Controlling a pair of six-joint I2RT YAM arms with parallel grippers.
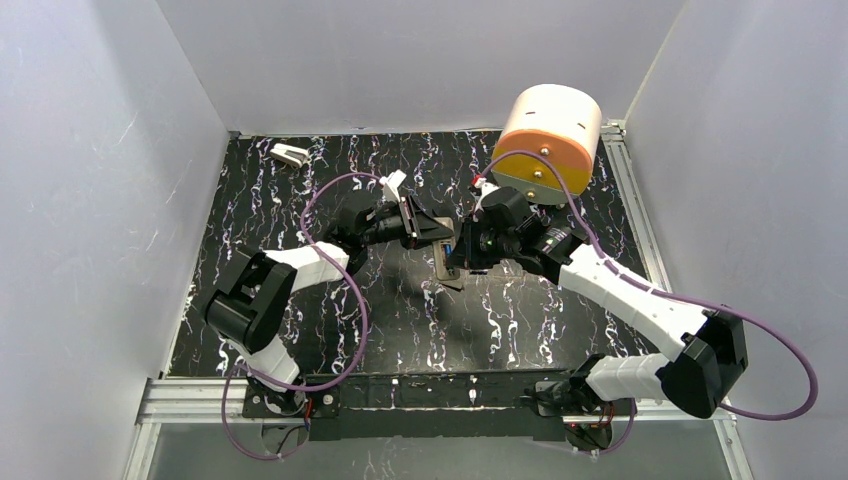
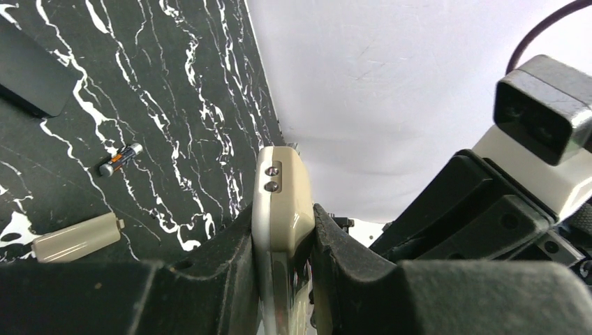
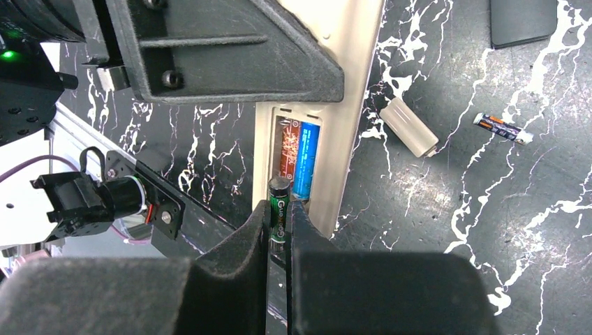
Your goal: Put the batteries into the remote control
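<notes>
The black marbled desk [image 1: 500,330] filled the middle of the overhead view. A large orange-and-cream drum [image 1: 550,130] stood at its far right corner and a small white-and-grey blocky object [image 1: 290,154] lay at the far left. Both arms met above the middle, and from there the remote showed between them.

The left wrist camera showed the left claw [image 2: 283,234] closed tight on the remote control [image 2: 281,192], its fingers pressing either side of the cream body.

The right wrist camera looked into the remote's open compartment, where a blue battery [image 3: 306,160] sat in one slot. The right claw [image 3: 280,227] was closed on a green battery [image 3: 278,202], pinching it just at the compartment's near end.

Beyond the remote, both wrist views showed a black strip [image 3: 520,21], a cream cover piece [image 3: 408,127] and a loose battery [image 3: 502,128] with orange marking. All three lay apart on the desk.
</notes>
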